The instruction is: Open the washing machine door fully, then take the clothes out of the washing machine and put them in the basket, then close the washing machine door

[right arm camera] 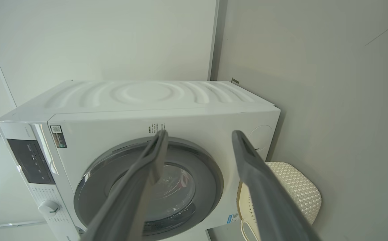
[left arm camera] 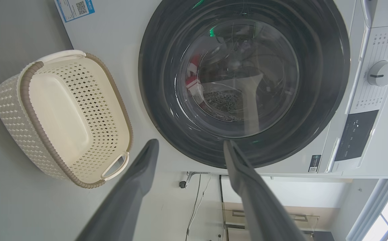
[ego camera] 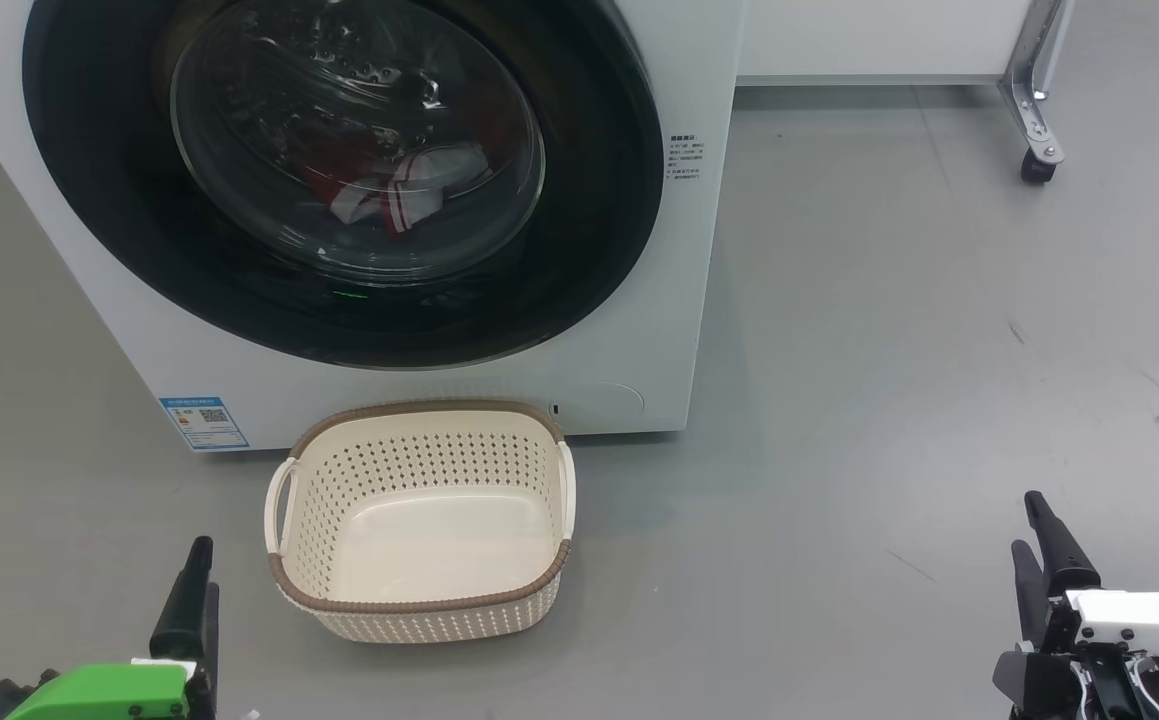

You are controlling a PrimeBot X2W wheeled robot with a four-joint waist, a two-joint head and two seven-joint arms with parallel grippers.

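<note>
Laundry run at the very start, by the look of it: the washing machine door (ego camera: pixel 339 100) sits shut and flush against the white front of the washing machine (ego camera: pixel 639 330), so step one (swinging it fully open) is the job in hand. Through the glass you can see the clothes (ego camera: pixel 394 195) — red with white bits and a striped edge — lying low in the drum. Nothing gets to them until that door moves.

The basket (ego camera: pixel 419 412) is parked on the floor (ego camera: pixel 889 400) right in front of the machine, its far rim just beside the base and roughly under the door. It has nothing in it. The spot makes sense: a short carry from drum to basket, pretty much a drop. My one worry is that I can't tell which side the hinge is on, so whether the swinging door clears the basket is a guess.

Both arms sit low and well apart from the machine. The left pincer (left arm camera: pixel 190 144) has its two fingers spread wide with nothing between them, aimed toward the door's black rim. The right pincer (right arm camera: pixel 199 132) is the same, fingers apart and holding nothing, looking at the machine from off to one side. Spread like that, either one could hook the door's edge — but I can't make out a handle or recess on the rim, so where to pull is unclear.
</note>
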